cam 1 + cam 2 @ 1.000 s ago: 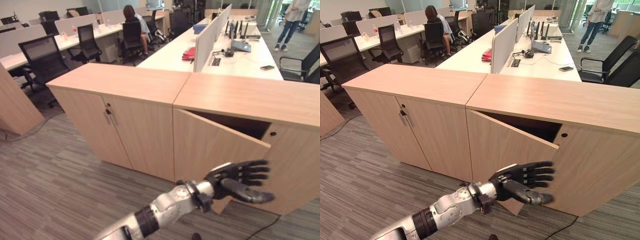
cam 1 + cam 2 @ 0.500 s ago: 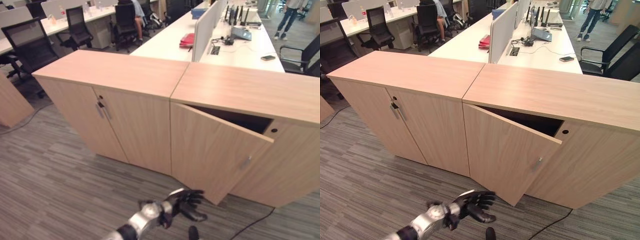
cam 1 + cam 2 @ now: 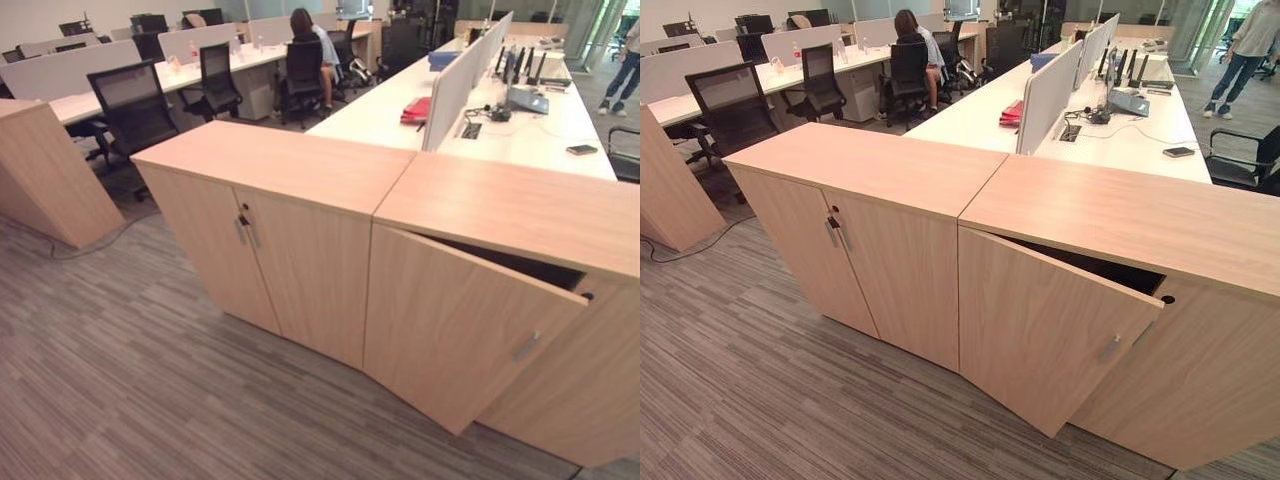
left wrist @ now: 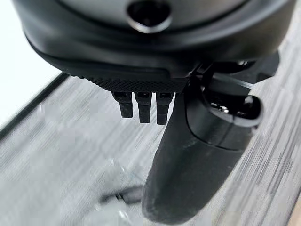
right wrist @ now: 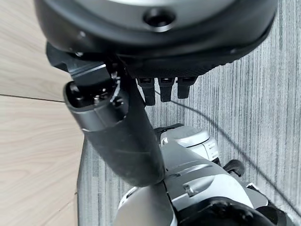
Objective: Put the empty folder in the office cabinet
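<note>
Cabinet door (image 3: 1050,335): you see it ajar.
Left hand (image 4: 188,155): fingers straight, empty.
Right hand (image 5: 122,136): relaxed, empty.

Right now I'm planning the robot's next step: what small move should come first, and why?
Probably swing the right cabinet's door wider. It stands ajar, showing a narrow dark gap, and both the left hand and right hand hang open above the carpet, holding no folder.
</note>
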{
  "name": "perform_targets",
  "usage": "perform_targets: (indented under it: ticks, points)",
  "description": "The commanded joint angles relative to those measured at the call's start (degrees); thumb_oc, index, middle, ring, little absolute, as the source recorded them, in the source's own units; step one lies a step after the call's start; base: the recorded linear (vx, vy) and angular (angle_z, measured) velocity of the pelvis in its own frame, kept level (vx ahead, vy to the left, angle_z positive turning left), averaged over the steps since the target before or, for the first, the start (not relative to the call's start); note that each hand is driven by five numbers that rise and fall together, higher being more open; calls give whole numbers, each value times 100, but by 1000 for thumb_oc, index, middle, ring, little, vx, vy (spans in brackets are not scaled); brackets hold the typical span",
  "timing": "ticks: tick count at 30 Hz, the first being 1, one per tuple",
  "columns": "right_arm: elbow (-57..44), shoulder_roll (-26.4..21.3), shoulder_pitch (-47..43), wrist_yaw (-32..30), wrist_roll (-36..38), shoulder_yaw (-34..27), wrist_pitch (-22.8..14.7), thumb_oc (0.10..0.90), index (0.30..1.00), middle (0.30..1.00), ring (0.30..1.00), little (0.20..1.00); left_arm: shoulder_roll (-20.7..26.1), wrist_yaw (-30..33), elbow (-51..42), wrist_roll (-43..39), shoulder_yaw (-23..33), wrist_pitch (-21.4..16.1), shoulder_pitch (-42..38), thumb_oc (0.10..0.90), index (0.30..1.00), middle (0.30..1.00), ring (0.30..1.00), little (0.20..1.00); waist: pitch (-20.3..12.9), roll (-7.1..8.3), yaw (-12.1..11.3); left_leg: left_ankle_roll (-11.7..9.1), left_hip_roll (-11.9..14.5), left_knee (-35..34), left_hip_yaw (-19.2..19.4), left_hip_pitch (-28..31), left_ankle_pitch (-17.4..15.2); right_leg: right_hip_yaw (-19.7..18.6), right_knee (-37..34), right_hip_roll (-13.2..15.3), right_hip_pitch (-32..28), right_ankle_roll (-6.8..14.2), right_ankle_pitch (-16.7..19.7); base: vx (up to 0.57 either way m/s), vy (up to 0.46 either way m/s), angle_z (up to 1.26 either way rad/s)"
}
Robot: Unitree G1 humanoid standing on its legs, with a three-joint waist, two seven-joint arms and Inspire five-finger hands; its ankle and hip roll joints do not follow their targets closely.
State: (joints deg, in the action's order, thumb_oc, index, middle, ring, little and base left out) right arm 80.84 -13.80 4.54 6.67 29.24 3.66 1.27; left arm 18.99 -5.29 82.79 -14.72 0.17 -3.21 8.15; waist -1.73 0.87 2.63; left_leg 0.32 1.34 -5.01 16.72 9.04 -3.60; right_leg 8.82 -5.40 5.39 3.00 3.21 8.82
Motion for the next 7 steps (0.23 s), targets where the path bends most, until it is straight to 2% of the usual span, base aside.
perform_targets:
  ticks: [1,7]
  points:
    - [358,100,-388,82,-146,-41,-9,800,900,900,900,900,-341,38,162,-414,155,-63,-379,800,900,900,900,900,103,-28,145,-273,131,1,-365,-532,162,102,40,167,-531,469,-748,0,0,0]
    - [376,200,-420,-20,-33,2,-25,800,900,900,900,900,-866,171,-94,-625,-350,-198,-575,800,900,900,900,900,58,-33,205,-271,147,1,-364,-539,174,91,40,148,-528,453,-751,1,0,-1]
